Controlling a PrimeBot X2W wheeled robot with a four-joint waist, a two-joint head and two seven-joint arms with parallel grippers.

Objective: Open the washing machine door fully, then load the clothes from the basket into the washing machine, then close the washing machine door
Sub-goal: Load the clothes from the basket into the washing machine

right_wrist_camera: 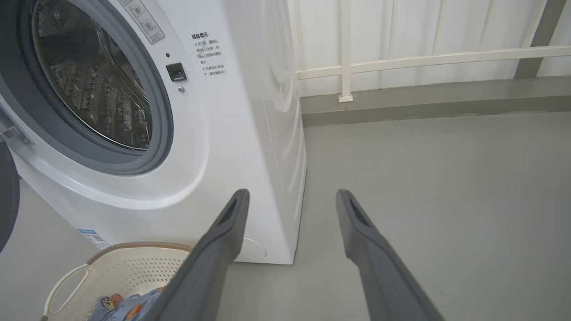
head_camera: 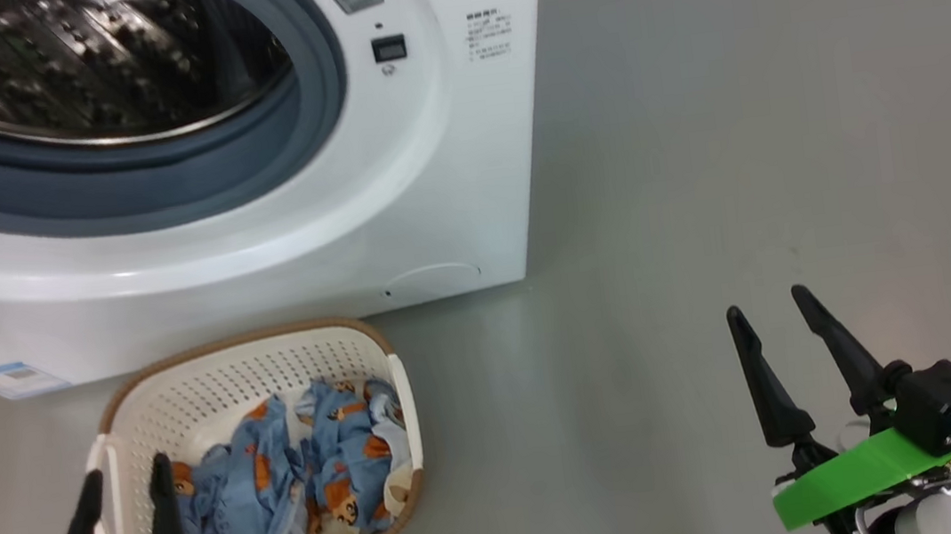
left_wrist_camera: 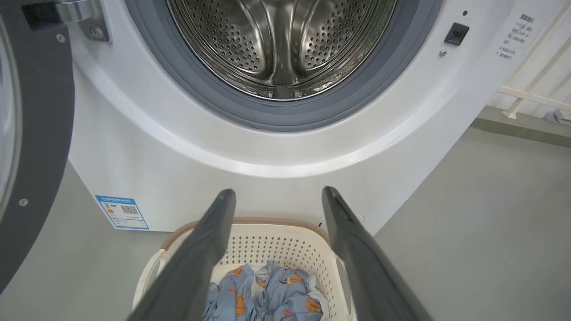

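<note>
Black gloss rim and clear glass mark the washing machine door (left_wrist_camera: 42, 133), which stands swung open at the left side of the washing machine (head_camera: 429, 174); its hinge shows at the upper left of the left wrist view. The steel perforated drum (left_wrist_camera: 281, 40) is exposed, and a grey-blue rubber ring (head_camera: 117, 187) surrounds the opening. The basket (head_camera: 212, 391) sits on the floor (head_camera: 738, 138) just in front of the machine's lower panel, below and between the blue label (head_camera: 9, 380) and the round flap (head_camera: 432, 279). The clothes (head_camera: 303, 479) lie bunched in the basket. Left gripper (head_camera: 125, 473) hovers at the basket's near-left corner, jaws parted and empty. Right gripper (head_camera: 766, 305) hovers over bare floor, well to the right of basket and machine, jaws parted and empty. A white railing (right_wrist_camera: 401, 60) runs along the wall behind the machine.
</note>
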